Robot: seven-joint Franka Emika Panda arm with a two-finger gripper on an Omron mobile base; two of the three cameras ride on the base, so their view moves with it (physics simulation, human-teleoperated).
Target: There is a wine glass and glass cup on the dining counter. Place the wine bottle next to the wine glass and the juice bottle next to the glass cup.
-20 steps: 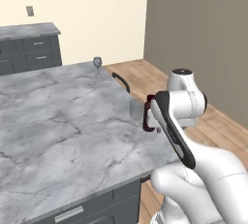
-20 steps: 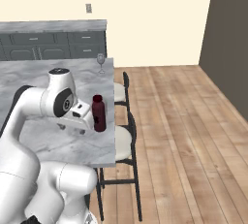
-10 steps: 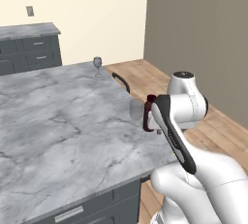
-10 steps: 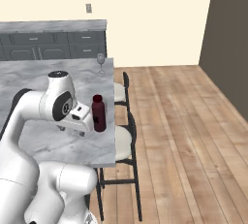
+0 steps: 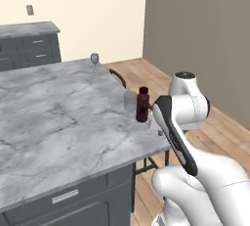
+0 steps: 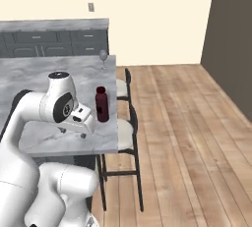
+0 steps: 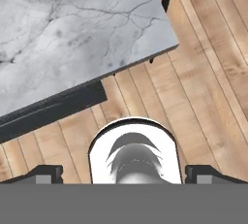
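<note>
Now that the tool has drawn back with its fingers apart, I see the juice bottle standing free near the bench edge, so I judge its placement done and the wine bottle next.

The glass cup beside the stout maroon red-capped juice bottle is faint but can be made out; the arm's white link hides the gripper.

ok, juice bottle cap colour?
Red, atop the dark maroon juice bottle; the right base view shows it best.
</note>
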